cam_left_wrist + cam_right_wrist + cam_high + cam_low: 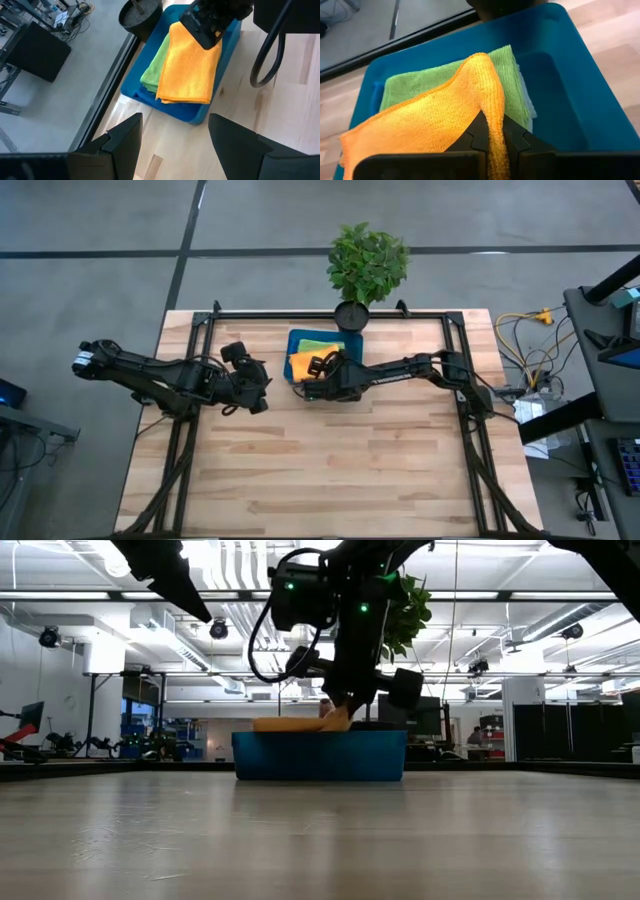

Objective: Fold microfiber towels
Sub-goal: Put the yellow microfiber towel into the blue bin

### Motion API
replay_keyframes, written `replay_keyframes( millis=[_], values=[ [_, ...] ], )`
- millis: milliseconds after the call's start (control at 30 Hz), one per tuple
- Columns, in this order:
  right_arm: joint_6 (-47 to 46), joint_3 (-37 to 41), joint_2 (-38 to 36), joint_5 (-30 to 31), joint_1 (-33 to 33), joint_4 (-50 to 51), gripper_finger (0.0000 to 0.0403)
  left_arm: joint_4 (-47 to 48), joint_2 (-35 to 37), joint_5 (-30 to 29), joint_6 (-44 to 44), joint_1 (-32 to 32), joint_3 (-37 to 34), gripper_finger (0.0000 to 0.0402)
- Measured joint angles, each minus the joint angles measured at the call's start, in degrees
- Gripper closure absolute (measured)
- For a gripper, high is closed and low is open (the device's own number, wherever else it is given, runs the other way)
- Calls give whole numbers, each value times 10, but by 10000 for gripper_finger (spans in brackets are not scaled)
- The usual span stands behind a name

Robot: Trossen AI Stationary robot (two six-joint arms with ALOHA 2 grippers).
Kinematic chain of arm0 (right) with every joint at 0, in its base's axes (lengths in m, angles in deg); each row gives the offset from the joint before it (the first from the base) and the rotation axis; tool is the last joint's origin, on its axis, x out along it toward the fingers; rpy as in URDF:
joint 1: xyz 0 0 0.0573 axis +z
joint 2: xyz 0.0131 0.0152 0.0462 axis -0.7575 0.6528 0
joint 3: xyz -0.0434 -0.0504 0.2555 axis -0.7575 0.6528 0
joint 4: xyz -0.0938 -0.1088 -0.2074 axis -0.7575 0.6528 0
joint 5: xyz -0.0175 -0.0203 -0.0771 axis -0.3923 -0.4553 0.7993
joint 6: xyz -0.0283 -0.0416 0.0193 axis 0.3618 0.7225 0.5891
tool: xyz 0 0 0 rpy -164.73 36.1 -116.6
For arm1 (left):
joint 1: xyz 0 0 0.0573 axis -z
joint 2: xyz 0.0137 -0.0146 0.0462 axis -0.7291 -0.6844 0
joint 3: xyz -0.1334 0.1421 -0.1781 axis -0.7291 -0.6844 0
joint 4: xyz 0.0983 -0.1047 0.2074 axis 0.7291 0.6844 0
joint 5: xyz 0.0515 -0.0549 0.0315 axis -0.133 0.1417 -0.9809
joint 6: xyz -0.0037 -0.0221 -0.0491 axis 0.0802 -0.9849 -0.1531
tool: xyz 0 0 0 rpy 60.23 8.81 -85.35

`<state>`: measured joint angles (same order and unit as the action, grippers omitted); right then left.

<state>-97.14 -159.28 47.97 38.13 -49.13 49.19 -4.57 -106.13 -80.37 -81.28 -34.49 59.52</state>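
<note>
A blue tray (297,338) stands at the table's far middle and holds a stack of towels. The orange towel (190,65) lies on top. Under it are the lime green towel (156,65), a grey-white towel (529,106) and a blue towel (376,93), of which only edges show. My right gripper (495,134) is over the tray and shut on the orange towel. My left gripper (175,135) is open and empty, above the table just left of the tray (262,385). My right gripper pinches a bunched fold of the orange towel (492,117) between its two fingers, at the towel's edge toward the table's right. The fingers slant down from the right. The pinched part rises in a ridge (336,720) above the tray's rim, and the rest lies on the stack.
A potted plant (365,265) stands at the far edge just behind the tray. A black frame (300,315) runs along the far edge and down both sides of the table. The near half of the wooden table (330,470) is bare wood.
</note>
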Motion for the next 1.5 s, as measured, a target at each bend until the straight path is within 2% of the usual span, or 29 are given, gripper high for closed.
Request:
replay_keyframes(
  millis=[233,567,667,833,900,1000,1067,1200,1267,1433,1500],
  values=[
    [28,2,4,-3,0,2,376,-2,0,0,0,-4,0,187],
    [-9,9,3,0,0,37,293,-24,0,4,1,-11,0,187],
    [-27,9,-9,0,0,68,270,-47,0,27,2,-19,-5,187],
    [-40,9,-54,15,1,136,249,-136,0,137,51,-55,-43,191],
    [-18,9,-78,15,3,146,250,-193,0,201,84,-77,-70,203],
    [110,9,-119,15,7,136,264,-275,-1,317,120,-119,-109,242],
    [207,9,-149,10,14,122,285,-328,-10,367,131,-147,-133,282],
    [318,11,-205,-4,33,95,355,-358,-40,435,146,-210,-149,381],
    [346,12,-230,-5,43,87,384,-360,-61,473,149,-239,-148,390],
    [370,23,-276,-6,59,85,392,-353,-142,551,173,-272,-126,399],
    [370,30,-285,-6,63,85,393,-362,-175,557,181,-275,-112,400]
  ],
)
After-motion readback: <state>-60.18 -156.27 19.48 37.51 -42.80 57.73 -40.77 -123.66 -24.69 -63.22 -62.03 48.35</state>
